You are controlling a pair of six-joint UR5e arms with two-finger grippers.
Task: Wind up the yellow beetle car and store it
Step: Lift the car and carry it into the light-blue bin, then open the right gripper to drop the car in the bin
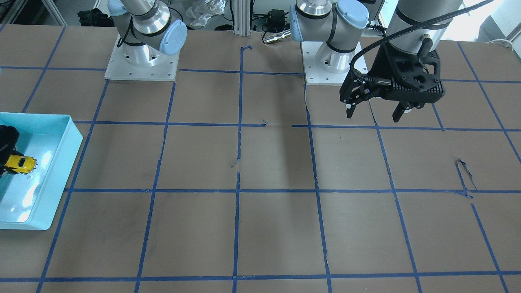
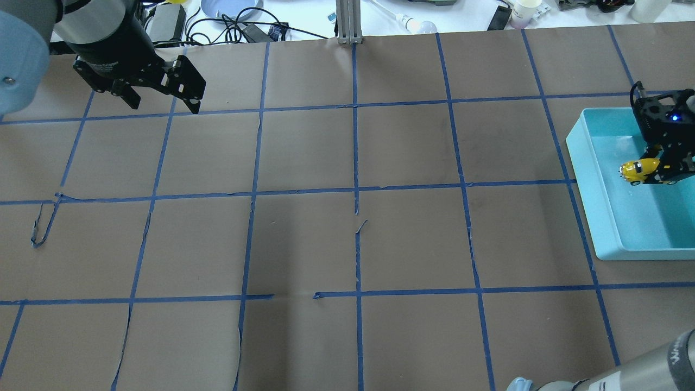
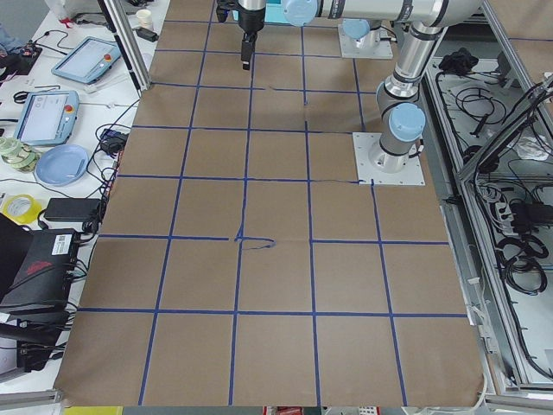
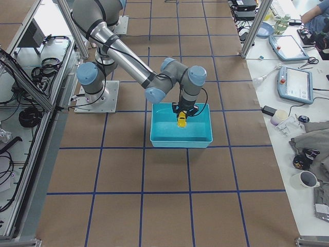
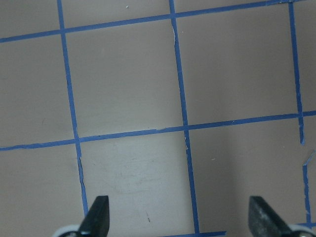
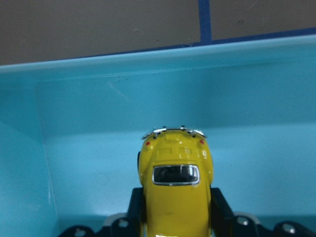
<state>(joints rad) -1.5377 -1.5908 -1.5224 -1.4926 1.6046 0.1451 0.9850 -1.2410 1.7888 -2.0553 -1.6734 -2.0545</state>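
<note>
The light on my feeds is bright and even, coming from overhead. In the front-facing view a soft, broad shadow band runs down the middle of the desk (image 1: pixel 276 236), and the window in the top right corner is blown out white. The floor of the blue tray (image 1: pixel 75 138) throws back white patches of glare. The overhead view is sharp, with a faint dark patch mid-desk. On the left wrist camera the paper shows a paler patch low in the frame, and the left fingers (image 5: pixel 100 215) look soft-edged. On the right wrist camera the yellow beetle car (image 6: pixel 175 187) is crisp at its window, while the right fingers (image 6: pixel 220 207) beside it are blurred.
</note>
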